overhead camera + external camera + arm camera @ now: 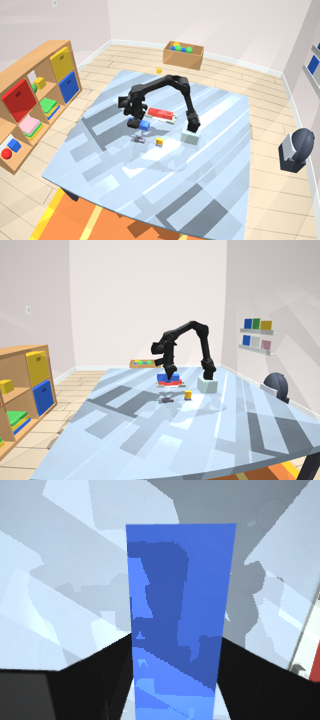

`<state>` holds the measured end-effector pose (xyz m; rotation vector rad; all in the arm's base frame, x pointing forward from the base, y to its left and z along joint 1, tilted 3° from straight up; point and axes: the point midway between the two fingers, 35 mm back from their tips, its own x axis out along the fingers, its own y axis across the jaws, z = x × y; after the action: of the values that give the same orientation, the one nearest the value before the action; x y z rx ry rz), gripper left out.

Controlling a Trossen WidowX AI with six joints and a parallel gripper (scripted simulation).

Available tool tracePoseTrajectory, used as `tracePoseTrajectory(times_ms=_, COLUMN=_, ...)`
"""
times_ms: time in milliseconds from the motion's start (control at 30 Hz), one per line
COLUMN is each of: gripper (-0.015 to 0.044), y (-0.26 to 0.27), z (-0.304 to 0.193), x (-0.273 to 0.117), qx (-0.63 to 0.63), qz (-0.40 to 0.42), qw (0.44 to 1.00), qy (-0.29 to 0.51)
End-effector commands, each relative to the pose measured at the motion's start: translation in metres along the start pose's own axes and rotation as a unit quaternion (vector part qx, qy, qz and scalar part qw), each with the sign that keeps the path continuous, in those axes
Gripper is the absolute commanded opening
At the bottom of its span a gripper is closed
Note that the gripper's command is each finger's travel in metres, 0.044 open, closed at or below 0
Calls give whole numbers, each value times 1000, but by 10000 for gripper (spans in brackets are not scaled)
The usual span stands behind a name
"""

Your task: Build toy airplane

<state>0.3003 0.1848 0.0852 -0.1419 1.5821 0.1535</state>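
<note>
The jig [173, 122] [159, 386] is the landmark. The red fuselage [160, 113] [165, 382] lies in it; the blue wing [144, 125] [175, 377] [202, 580], clamped in the gripper [136, 123] [170, 374] [173, 637], hangs above the table [217, 167] [144, 444] on the jig's near side. The yellow fin [159, 141] [187, 394] and a grey stand [139, 139] [167, 399] are nearer the viewer than the jig; the arm's pale pedestal [189, 138] [207, 386] stands to its right. The top view shows the wing apart from the fuselage, which the exterior view overlaps; only the wrist view shows both fingers flanking the wing.
</note>
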Motion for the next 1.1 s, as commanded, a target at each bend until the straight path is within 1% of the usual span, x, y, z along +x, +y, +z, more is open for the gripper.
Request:
tracePoseTrajectory(times_ms=0, gripper=0, y=-11, z=3, x=0, qx=30, qz=0, qw=1000, qy=-1)
tracePoseTrajectory(times_ms=467, gripper=0, y=-56, z=10, x=8, qx=157, qz=-2, qw=988, qy=-2)
tracePoseTrajectory(times_ms=667, gripper=0, y=-75, z=10, x=11, qx=190, qz=-1, qw=982, qy=0)
tracePoseTrajectory(times_ms=1067, gripper=0, y=-112, z=9, x=17, qx=291, qz=-2, qw=957, qy=-1)
